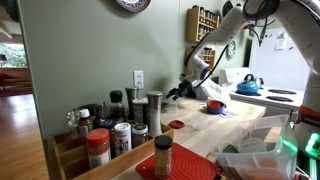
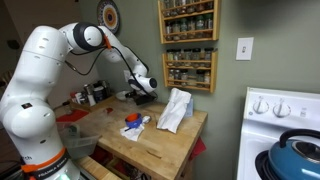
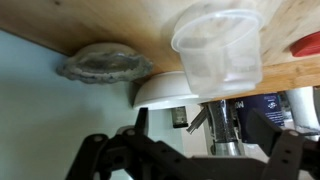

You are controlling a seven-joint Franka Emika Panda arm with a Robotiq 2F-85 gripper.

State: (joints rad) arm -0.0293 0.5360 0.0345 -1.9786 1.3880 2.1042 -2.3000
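My gripper (image 3: 190, 150) is open and empty; its two black fingers stand wide apart at the bottom of the wrist view, which looks upside down. It hovers at the wall end of a wooden counter (image 3: 90, 25). Nearest to it are a clear plastic cup (image 3: 218, 50), a white bowl (image 3: 165, 90), a grey wavy-rimmed dish (image 3: 100, 62) and a metal grinder (image 3: 222, 125). The gripper also shows in both exterior views (image 1: 180, 92) (image 2: 143, 97), low over the counter's back edge and touching nothing.
Several spice jars (image 1: 110, 125) stand near the wall outlet (image 1: 138, 80). A red bowl (image 1: 213, 105), a white crumpled cloth (image 2: 175, 110) and a blue item (image 2: 133, 122) lie on the butcher block (image 2: 160, 150). A wall spice rack (image 2: 188, 45) and a blue kettle (image 2: 295, 160) on the stove are nearby.
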